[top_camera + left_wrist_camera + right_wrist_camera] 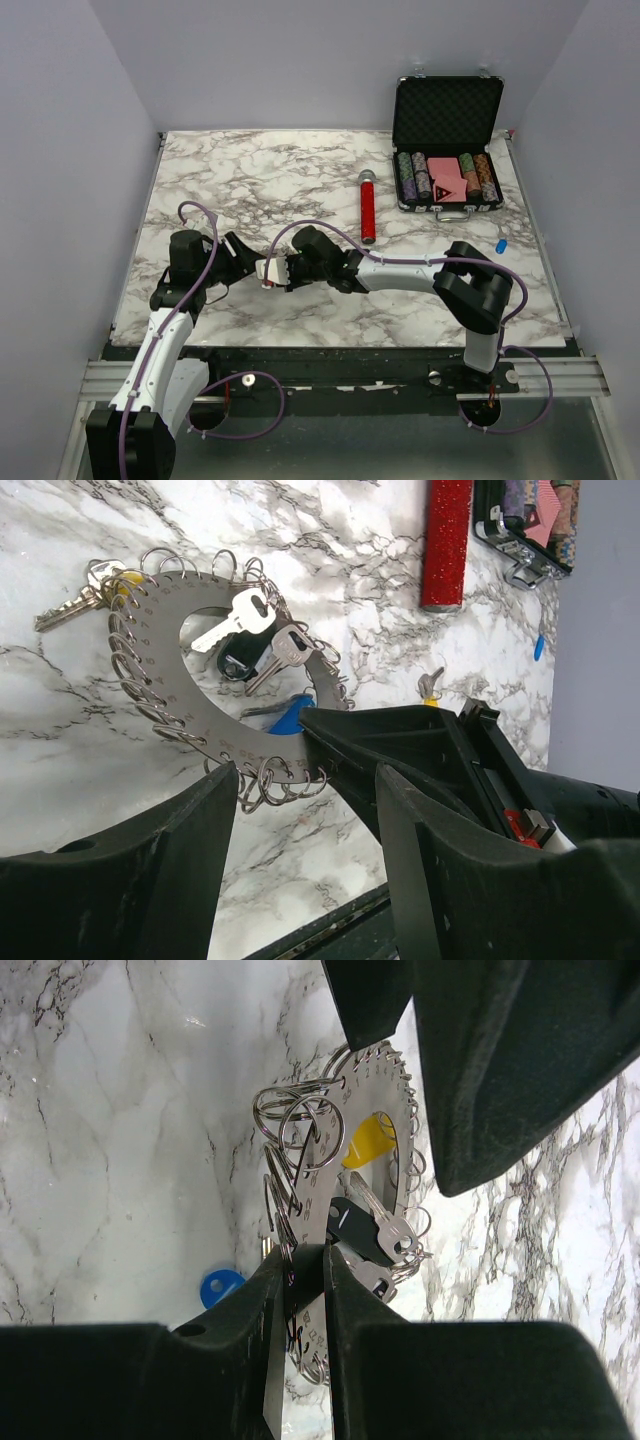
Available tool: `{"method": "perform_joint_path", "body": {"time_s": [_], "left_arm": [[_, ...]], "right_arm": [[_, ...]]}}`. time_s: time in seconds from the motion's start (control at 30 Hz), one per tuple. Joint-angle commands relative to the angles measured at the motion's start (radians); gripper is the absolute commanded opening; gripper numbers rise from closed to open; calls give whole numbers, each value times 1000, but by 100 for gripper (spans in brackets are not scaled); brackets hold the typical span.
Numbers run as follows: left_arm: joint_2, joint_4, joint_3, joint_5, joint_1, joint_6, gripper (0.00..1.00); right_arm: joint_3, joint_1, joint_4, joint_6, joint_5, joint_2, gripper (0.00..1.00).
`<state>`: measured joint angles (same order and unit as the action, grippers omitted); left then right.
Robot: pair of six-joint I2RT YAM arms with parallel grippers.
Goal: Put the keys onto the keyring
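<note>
Flat grey keyring: matt sheet metal, rimmed with shiny wire loops. Small keys: bright polished metal, some with smooth blue or yellow plastic heads. White marble-patterned table top: smooth, glossy. Slim red cylinder: rough glitter finish. Black left gripper: matt plastic.

a robotics lab test cell: a marble-patterned tabletop boxed in on three sides by plain pale walls, a left arm and a right arm bolted to an aluminium rail at its near edge, purple cables looping loose below.
</note>
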<state>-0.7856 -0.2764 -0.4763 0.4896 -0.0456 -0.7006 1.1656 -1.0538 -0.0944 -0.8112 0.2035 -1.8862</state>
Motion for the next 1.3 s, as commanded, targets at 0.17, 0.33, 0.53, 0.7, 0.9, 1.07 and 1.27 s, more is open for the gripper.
{"method": "perform_joint_path", "body": {"time_s": [0.17,0.33,0.53,0.7,0.9,1.07,1.27], "left_arm": [[-3,65,19,52,7,-33,64],[-21,69,22,49,7,-30,64],[-60,81,24,49,7,-20,62],[-76,100,27,79,7,-22,58],[-80,102,34,96,7,-14,52],[-78,75,36,89,7,0,51],[-63,29,22,61,9,16,51]], "right_arm": [[-6,-5,44,35,40,9,21],[-4,-5,45,35,42,9,21],[-6,-3,44,37,42,9,21],[-6,-3,44,37,40,6,21],[-6,-3,45,37,40,4,21],[-4,-3,44,37,40,4,21],[-7,-5,42,37,40,4,21]]}}
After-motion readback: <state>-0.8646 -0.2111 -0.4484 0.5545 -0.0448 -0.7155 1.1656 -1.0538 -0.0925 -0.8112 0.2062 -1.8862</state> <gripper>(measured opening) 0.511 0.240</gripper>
